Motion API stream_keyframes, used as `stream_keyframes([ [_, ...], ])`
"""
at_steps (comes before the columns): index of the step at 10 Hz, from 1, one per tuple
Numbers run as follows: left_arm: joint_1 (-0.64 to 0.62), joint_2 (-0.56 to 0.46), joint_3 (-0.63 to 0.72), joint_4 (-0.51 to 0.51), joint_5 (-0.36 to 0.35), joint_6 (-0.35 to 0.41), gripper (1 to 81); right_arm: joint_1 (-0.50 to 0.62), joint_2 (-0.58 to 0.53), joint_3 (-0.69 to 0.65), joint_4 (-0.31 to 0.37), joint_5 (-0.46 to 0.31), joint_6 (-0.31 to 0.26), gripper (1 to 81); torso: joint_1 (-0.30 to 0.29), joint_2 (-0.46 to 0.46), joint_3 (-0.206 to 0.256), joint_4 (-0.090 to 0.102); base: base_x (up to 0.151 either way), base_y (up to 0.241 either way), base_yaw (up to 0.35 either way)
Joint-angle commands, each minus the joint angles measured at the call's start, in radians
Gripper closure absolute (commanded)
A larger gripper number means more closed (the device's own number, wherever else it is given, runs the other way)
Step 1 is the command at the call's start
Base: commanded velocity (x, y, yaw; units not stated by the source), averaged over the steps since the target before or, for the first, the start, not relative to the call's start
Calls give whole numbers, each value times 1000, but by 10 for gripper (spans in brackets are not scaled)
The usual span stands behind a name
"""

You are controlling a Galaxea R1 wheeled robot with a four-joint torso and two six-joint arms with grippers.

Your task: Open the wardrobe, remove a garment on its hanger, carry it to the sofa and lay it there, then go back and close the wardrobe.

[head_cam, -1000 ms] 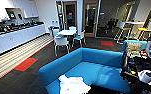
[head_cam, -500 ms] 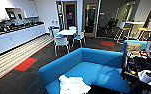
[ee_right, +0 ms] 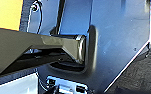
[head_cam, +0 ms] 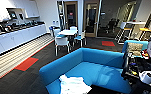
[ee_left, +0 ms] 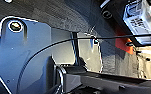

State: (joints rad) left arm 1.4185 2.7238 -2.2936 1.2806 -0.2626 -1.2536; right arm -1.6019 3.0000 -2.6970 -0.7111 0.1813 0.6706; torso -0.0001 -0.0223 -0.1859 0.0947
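Lying crumpled, garment (head_cam: pixel 73 85) (white) on sofa (head_cam: pixel 101 62).

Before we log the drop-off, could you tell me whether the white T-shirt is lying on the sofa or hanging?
Lying down: the white T-shirt rests crumpled on the blue sofa seat, near its left arm.

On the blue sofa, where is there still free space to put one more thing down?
The sofa seat is bare between the white shirt at its near left end and the right arm, up to the backrest. The near left end is taken by the shirt. Just past the right arm it is crowded with a cart of equipment.
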Motion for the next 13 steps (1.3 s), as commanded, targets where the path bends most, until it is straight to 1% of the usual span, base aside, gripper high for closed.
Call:
stream_keyframes([
  [1, -32, -19, 9, 22, 19, 8, 10, 19, -2, 4, -2, -43, -2, 10, 0, 0, 0, 0, 0, 0, 179],
  [4, -32, -13, 2, 31, 19, 8, 10, 19, -2, 4, -2, -43, -2, 10, 0, 0, 0, 0, 0, 0, 179],
  [7, -26, 11, -53, 32, 17, 8, 10, 23, 6, 0, -4, -45, -6, 10, 0, 0, 0, 0, 0, 0, 179],
  [10, -25, 19, -67, 32, 17, 8, 10, 24, 9, 0, -4, -80, -8, 10, 0, 0, 0, 0, 0, 0, 180],
  [13, -26, 36, -102, 32, 17, 8, 10, 27, 16, 7, -8, -83, -11, 10, 0, 0, 0, 0, 0, 0, 184],
])
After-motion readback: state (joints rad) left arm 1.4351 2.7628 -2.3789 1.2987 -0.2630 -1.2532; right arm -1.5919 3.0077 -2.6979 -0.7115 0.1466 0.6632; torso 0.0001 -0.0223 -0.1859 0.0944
